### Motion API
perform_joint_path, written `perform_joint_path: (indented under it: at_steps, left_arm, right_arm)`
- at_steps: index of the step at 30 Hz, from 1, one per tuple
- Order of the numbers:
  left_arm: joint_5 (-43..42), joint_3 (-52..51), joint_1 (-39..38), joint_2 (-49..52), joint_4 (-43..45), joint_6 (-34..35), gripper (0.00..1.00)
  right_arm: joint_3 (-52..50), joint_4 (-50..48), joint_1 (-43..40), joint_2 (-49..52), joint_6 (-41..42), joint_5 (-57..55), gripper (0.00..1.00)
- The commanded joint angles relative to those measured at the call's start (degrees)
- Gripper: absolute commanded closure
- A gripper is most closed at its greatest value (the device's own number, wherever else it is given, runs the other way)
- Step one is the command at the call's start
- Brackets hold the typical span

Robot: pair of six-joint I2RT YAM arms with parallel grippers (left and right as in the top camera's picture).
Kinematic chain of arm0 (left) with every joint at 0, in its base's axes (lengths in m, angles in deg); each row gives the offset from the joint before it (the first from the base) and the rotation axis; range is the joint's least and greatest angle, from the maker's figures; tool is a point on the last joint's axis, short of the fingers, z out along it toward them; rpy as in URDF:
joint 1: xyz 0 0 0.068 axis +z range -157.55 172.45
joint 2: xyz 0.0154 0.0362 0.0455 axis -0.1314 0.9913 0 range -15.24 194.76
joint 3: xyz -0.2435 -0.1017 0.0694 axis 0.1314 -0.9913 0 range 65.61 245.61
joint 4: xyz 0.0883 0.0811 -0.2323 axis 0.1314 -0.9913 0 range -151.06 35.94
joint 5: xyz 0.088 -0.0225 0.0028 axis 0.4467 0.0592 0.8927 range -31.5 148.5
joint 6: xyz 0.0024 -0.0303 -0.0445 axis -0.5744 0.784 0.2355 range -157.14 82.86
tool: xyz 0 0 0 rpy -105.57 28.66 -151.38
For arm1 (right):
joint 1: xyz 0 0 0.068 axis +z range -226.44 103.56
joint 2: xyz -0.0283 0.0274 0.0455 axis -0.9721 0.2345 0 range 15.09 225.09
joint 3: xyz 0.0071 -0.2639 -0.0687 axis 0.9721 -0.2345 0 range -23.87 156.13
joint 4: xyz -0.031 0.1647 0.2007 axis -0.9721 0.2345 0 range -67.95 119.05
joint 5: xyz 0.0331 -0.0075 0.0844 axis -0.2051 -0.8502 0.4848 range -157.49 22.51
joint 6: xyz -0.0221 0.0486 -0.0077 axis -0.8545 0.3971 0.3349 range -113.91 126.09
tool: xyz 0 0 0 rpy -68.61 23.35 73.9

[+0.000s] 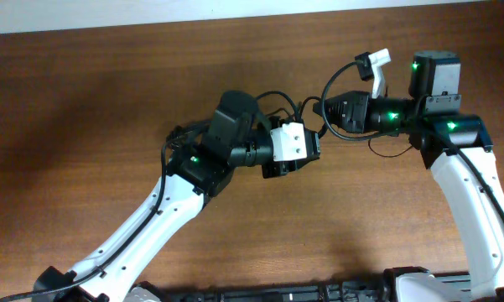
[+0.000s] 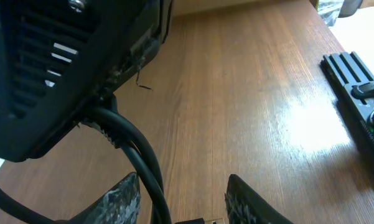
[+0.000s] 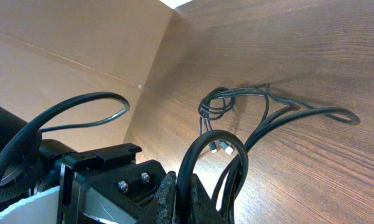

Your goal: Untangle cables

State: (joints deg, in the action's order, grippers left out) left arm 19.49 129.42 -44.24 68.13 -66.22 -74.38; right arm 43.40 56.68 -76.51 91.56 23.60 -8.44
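Tangle of thin black cables (image 3: pixel 206 112) lies knotted on the brown wooden table (image 1: pixel 109 101). We see one loop rising into the right gripper (image 3: pixel 180 186), which is clenched on it. The left gripper (image 2: pixel 183 199) is released, with a strand passing loosely between its spread fingers (image 2: pixel 249 202).

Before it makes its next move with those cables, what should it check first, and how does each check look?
1. Right jaws clamped on a cable loop: ok.
2. Left jaws gripping a strand: not ok; they stand open with the strand between them.
3. Knot loosened: not ok; bunched on the table.
4. Plug ends free of the loops: cannot tell.
5. Gap between the two sets of jaws: cannot tell; overhead they look very close.
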Motion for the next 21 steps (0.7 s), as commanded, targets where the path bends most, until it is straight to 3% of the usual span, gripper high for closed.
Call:
perform_joint_path:
  at_steps: [1, 3, 6, 7, 16, 21]
  left_arm:
    - [1.79, 0.85, -0.35, 0.31, 0.15, 0.59, 0.60]
    - [1.97, 0.85, -0.28, 0.31, 0.22, 0.59, 0.66]
    - [1.97, 0.85, -0.28, 0.31, 0.20, 0.59, 0.95]
    - [1.97, 0.85, -0.28, 0.31, 0.22, 0.59, 1.00]
    - [4.24, 0.85, -0.28, 0.28, 0.79, 0.66, 1.00]
    - [18.64, 0.85, -0.26, 0.28, 1.88, 10.03, 1.00]
  right_arm:
    - [0.09, -0.20, -0.33, -0.85, -1.05, 1.79, 0.96]
    - [0.09, -0.20, -0.33, -0.85, -1.05, 1.79, 0.96]
    - [0.09, -0.20, -0.33, -0.85, -1.05, 1.70, 0.96]
    - [0.09, -0.15, -0.31, -0.85, -1.05, 1.36, 0.96]
    - [0.09, 2.03, -0.33, -0.83, -1.25, -6.36, 0.96]
    - [0.09, 3.54, -0.33, -0.83, -1.25, -9.84, 0.96]
